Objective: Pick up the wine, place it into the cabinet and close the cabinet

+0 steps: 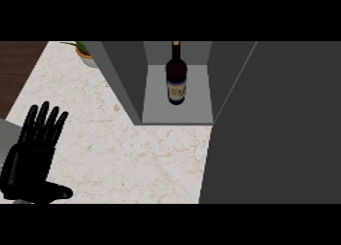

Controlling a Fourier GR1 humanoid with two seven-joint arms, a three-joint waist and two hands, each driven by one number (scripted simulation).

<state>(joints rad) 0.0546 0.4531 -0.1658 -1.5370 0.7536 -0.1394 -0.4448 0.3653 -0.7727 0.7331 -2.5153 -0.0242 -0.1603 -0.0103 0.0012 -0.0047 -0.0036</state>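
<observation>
Looking down, I see the dark glass wine bottle [176, 76] with its pale label standing inside the open grey cabinet [177, 114] on the speckled white stone table [124, 153], while my black left hand [33, 158] rests far away, fingers [46, 119] straight and spread, holding nothing.

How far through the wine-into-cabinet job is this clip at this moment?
Done: the wine bottle stands upright on the shelf inside the cabinet, with no hand on it. In hand: nothing; the left hand shows at lower left, fingers straight, and the right hand is out of view. Left: closing up, since the cabinet door at the right leaves the opening uncovered.
</observation>
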